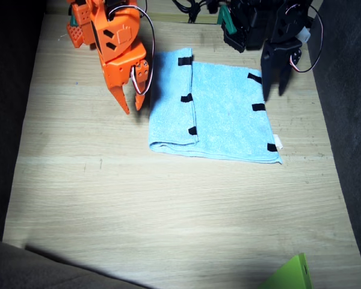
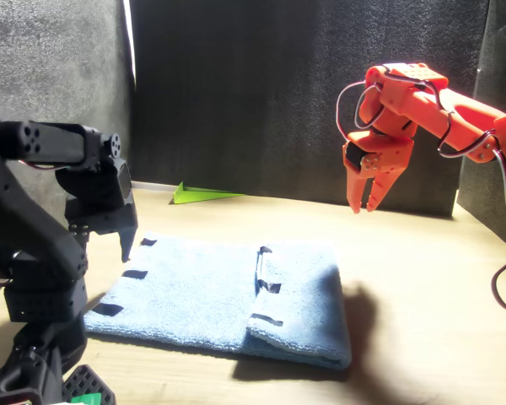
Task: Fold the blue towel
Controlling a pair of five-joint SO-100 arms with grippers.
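The towel (image 1: pixel 228 117) is being shown lying flat on the table (image 1: pixel 168 211), toward its far side, with one side flap folded over so that a row of black tabs (image 1: pixel 186 97) is sitting near the middle. The right gripper (image 1: pixel 134 102) is being held above the table just beside the folded edge, its fingers slightly apart and empty. The left gripper (image 1: pixel 275 84) is being held over the opposite edge, its fingers slightly apart. A green wedge (image 1: pixel 292 274) is lying at the near edge.

Under me lies a pale wooden table (image 1: pixel 168 205). At five o'clock on it in the fixed view I see a green wedge (image 1: pixel 292 276), cut off by the frame. Black walls (image 2: pixel 261 93) stand around.
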